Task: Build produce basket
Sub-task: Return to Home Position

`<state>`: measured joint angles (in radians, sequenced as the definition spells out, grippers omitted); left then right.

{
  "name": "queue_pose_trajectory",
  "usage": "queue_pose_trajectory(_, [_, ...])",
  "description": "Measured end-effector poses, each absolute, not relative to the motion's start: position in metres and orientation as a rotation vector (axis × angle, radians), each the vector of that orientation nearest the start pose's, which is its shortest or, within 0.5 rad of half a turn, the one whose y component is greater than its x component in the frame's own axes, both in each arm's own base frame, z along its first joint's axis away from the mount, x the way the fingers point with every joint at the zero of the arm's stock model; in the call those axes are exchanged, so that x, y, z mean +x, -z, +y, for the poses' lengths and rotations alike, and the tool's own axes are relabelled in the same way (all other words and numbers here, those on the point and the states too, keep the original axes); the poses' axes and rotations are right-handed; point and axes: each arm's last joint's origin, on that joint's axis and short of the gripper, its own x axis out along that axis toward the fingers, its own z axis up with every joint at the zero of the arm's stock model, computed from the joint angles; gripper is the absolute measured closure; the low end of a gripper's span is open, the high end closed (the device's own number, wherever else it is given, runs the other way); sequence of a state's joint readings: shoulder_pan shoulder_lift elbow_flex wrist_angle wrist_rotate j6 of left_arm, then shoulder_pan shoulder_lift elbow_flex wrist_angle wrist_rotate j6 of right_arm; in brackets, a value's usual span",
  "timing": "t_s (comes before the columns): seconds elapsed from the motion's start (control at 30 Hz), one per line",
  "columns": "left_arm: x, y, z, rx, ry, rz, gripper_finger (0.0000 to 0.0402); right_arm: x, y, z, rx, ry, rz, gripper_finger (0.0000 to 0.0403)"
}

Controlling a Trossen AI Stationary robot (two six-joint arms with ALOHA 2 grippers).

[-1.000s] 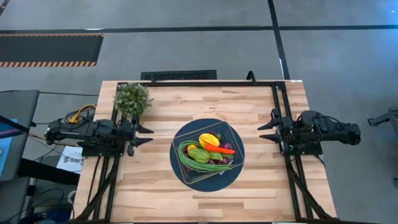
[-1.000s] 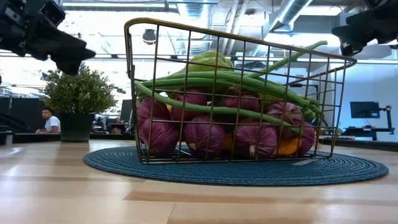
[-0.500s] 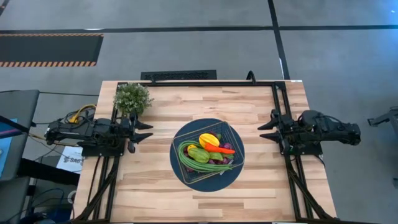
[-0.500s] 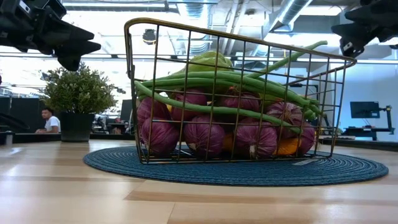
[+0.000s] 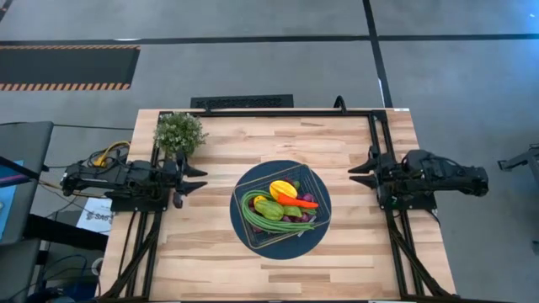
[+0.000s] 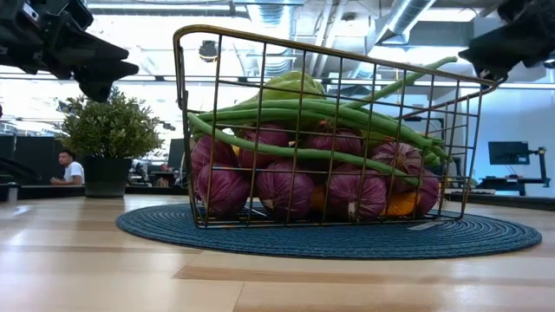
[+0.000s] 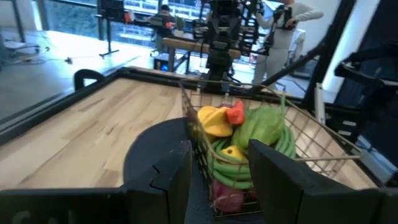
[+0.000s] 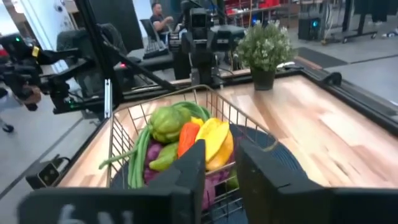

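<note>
From overhead the basket (image 5: 316,183) sits mid-table on a round blue woven mat (image 5: 246,232), its produce (image 5: 271,209) topped by a yellow pepper (image 5: 282,189) and a carrot (image 5: 305,203). The table-level view best shows the purple bulbs (image 6: 282,186) packed beneath long green beans (image 6: 329,111), seen through thin gold wire. The left gripper (image 5: 200,179) and right gripper (image 5: 357,177) hang at opposite table edges, well apart from the basket — fingers spread, holding nothing — and a bushy potted plant (image 5: 178,132) stands on the pale wood table (image 5: 202,252) just beside the left gripper.
</note>
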<state>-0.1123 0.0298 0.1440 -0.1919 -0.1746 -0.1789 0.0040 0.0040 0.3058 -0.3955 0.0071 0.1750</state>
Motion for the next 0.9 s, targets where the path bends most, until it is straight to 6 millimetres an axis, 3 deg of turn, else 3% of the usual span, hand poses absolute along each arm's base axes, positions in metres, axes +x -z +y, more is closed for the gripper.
queue_pose_trajectory(0.23, [0.0887,-0.1917,-0.0059,-0.169,-0.036,0.071,0.0258,0.0684,-0.2266,-0.0012,0.154,0.052,0.079,0.039])
queue_pose_trajectory(0.47, [0.0888,-0.1934,-0.0058,-0.283,-0.04,0.052,0.0258,0.068,-0.2256,-0.0042,0.178,0.159,0.079,0.0398])
queue_pose_trajectory(0.8, [0.0887,-0.1923,-0.0059,-0.57,-0.049,0.059,0.0258,0.0679,-0.2258,-0.0051,0.298,0.194,0.063,0.04])
queue_pose_trajectory(0.9, [0.0887,-0.1921,-0.0059,-0.575,-0.05,0.061,0.0258,0.0679,-0.2257,-0.0051,0.315,0.196,0.062,0.0401])
